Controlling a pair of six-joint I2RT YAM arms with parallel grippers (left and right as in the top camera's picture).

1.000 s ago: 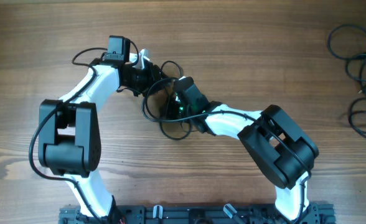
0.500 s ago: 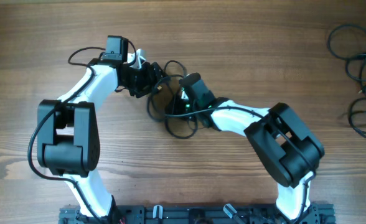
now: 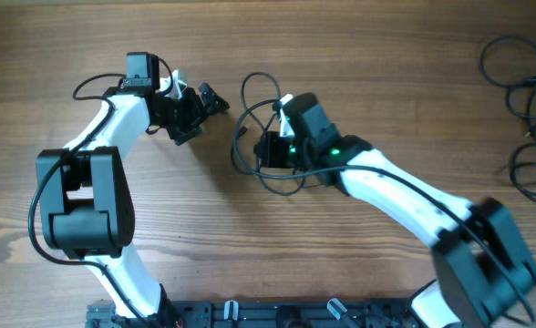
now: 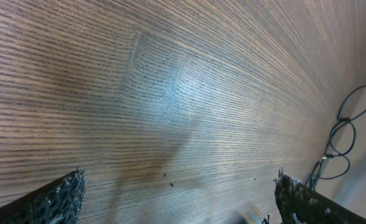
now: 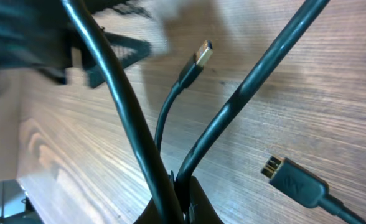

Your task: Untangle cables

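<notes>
Near the middle of the worktop (image 3: pixel 386 55), the cables (image 3: pixel 246 87) form a loose loop of thin, smooth black cord. Its long axis runs from the far edge toward the near edge. The right gripper (image 3: pixel 270 152) is clamped tight on strands of it. In its wrist view they fan outward from the pinch, beside a gold-tipped plug (image 5: pixel 201 51) pointing away and a flat plug (image 5: pixel 289 177) lying on the grained wood. The left gripper (image 3: pixel 197 111) is spread wide and holds nothing. More coiled cords (image 3: pixel 514 68) lie by the right edge.
</notes>
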